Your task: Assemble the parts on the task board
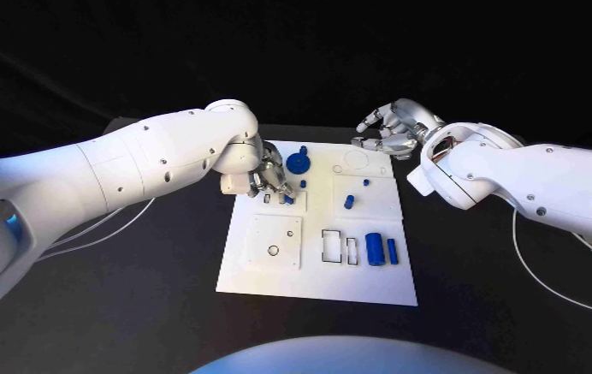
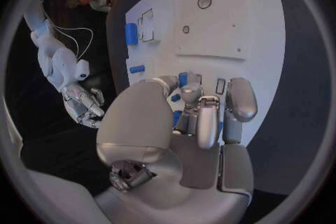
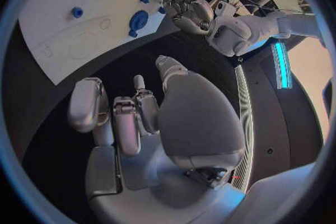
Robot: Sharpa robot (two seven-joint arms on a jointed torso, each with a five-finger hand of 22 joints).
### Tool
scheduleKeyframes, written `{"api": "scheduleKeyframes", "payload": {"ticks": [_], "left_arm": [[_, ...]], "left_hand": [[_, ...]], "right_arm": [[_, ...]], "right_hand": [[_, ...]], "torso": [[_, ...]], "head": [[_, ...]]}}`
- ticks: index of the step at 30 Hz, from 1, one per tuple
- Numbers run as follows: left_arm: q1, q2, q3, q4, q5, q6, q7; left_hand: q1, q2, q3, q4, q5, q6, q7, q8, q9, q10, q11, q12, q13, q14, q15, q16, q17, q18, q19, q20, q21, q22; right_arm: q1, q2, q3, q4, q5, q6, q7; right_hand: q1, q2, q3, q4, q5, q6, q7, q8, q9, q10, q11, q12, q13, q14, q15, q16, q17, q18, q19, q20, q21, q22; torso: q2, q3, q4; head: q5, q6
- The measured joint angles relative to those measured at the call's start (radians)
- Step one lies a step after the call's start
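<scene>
Left hand (image 1: 262, 177) sits low over the task board's (image 1: 316, 284) far left part, fingers curled down around a small blue part (image 2: 183, 79); whether it is actually pinched, cannot tell. Round blue part (image 1: 298, 163) just beside that hand. Right hand (image 1: 393, 131) hovers off the board's far right corner, fingers loosely curled, holding nothing. Blue cylinders (image 1: 374, 248) lie on the board's near right.

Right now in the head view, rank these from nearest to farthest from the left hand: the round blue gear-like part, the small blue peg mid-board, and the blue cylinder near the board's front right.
1. Round blue part, just beside the left hand, toward the board's far edge.
2. Small blue peg, mid-board.
3. Blue cylinder, near the front right of the task board.
</scene>
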Motion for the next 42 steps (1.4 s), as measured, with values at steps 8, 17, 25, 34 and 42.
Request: {"api": "scheduleKeyframes", "payload": {"ticks": [8, 17, 25, 34, 42], "left_arm": [[0.0, -0.004, 0.0, 0.0, 0.001, -0.006, 0.0], [0.0, -0.011, 0.0, 0.004, 0.004, -0.029, 0.008], [0.0, -0.024, 0.0, 0.02, 0.007, -0.062, 0.024], [-0.005, -0.045, 0.0, 0.061, -0.055, -0.098, 0.052], [-0.012, -0.068, -0.003, 0.101, -0.146, -0.106, 0.069]], "left_hand": [[-0.111, -0.044, 0.122, -0.057, 0.075, -0.009, 0.002, 0.041, 0.023, 0.03, 0.001, 0.006, 0.012, 0.0, 0.0, 0.0, 0.0, 0.0, 0.009, -0.002, -0.004, 0.018], [-0.16, -0.046, 0.127, -0.062, 0.121, 0.029, -0.005, 0.057, 0.027, 0.071, -0.008, 0.017, 0.046, 0.0, 0.0, 0.0, 0.0, 0.0, 0.022, -0.008, 0.001, 0.034], [-0.197, -0.06, 0.124, -0.072, 0.187, 0.062, -0.015, 0.063, 0.032, 0.11, -0.018, 0.032, 0.081, 0.0, -0.007, 0.0, 0.0, 0.0, 0.032, -0.018, 0.009, 0.036], [-0.217, -0.072, 0.116, -0.079, 0.271, 0.096, -0.019, 0.067, 0.035, 0.141, -0.027, 0.037, 0.108, 0.003, -0.018, 0.0, 0.0, 0.0, 0.041, -0.027, 0.015, 0.036], [-0.218, -0.073, 0.116, -0.079, 0.278, 0.096, -0.02, 0.067, 0.036, 0.146, -0.025, 0.037, 0.11, 0.0, -0.021, 0.0, 0.0, 0.0, 0.043, -0.029, 0.015, 0.036]], "right_arm": [[-0.001, 0.0, 0.0, 0.0, 0.0, 0.001, 0.0], [-0.002, 0.0, 0.0, -0.001, 0.001, 0.001, 0.0], [-0.003, 0.0, 0.0, -0.002, 0.001, 0.002, 0.0], [-0.007, 0.0, -0.001, -0.003, 0.001, 0.003, 0.0], [-0.009, -0.001, -0.001, -0.003, 0.001, 0.003, 0.0]], "right_hand": [[0.0, 0.0, 0.004, -0.004, 0.0, 0.0, 0.0, 0.004, 0.0, 0.0, 0.0, 0.0, 0.0, 0.004, -0.004, 0.0, 0.0, 0.0, 0.0, 0.0, 0.0, 0.0], [0.0, 0.0, 0.004, -0.004, 0.0, 0.0, 0.0, 0.004, 0.0, 0.0, 0.0, 0.0, 0.001, 0.004, -0.004, 0.0, 0.0, 0.0, 0.0, 0.0, 0.0, 0.0], [0.0, 0.0, 0.007, -0.001, 0.0, 0.0, 0.0, 0.004, 0.0, 0.0, 0.0, 0.0, 0.001, 0.004, -0.004, 0.0, 0.0, 0.0, 0.0, 0.0, 0.0, 0.0], [0.0, 0.0, 0.007, -0.001, 0.0, 0.0, 0.0, 0.004, 0.0, 0.0, 0.0, 0.0, 0.001, 0.004, -0.004, 0.0, 0.0, 0.0, 0.0, 0.0, 0.0, 0.0], [0.0, 0.0, 0.007, -0.001, 0.0, 0.0, 0.0, 0.004, 0.0, 0.0, 0.0, 0.0, 0.001, 0.004, -0.004, 0.0, 0.0, 0.0, 0.0, 0.0, 0.0, 0.0]], "torso": [[0.0, -0.0003, 0.0011], [0.0, -0.0004, 0.0008], [0.0, -0.0001, 0.0006], [0.0, 0.0, 0.0016], [0.0, -0.0003, 0.0012]], "head": [[0.001, -0.002], [0.003, -0.002], [0.004, -0.001], [0.006, -0.004], [0.007, -0.007]]}}
